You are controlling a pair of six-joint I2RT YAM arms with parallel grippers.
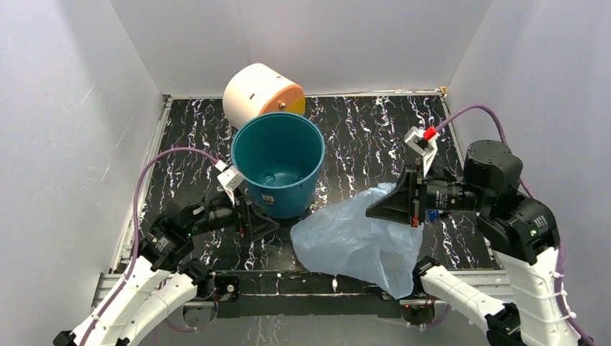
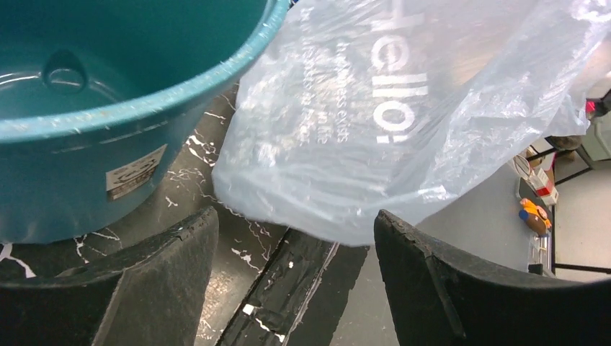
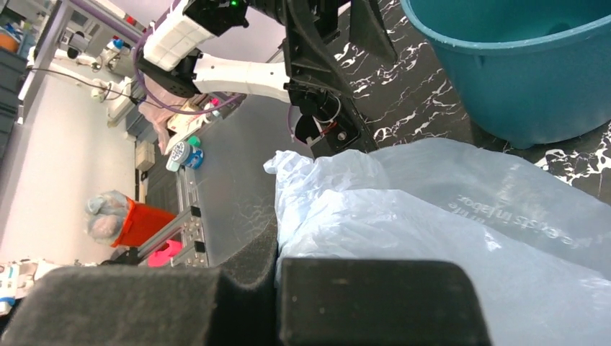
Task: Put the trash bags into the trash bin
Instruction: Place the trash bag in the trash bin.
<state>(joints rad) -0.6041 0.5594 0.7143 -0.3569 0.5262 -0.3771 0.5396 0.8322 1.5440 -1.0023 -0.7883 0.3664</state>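
Bag [image 1: 353,241] pinched in right pincer [image 1: 376,209], draping below it beside bin [image 1: 302,194].

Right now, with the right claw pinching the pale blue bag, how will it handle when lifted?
Probably floppy: the bag sags in crinkled folds from the right claw. Likely very light: thin and translucent. It may drape over the bin rim rather than drop in.

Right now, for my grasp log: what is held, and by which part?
The right gripper pinches the trash bag at its raised edge; the left gripper holds nothing.
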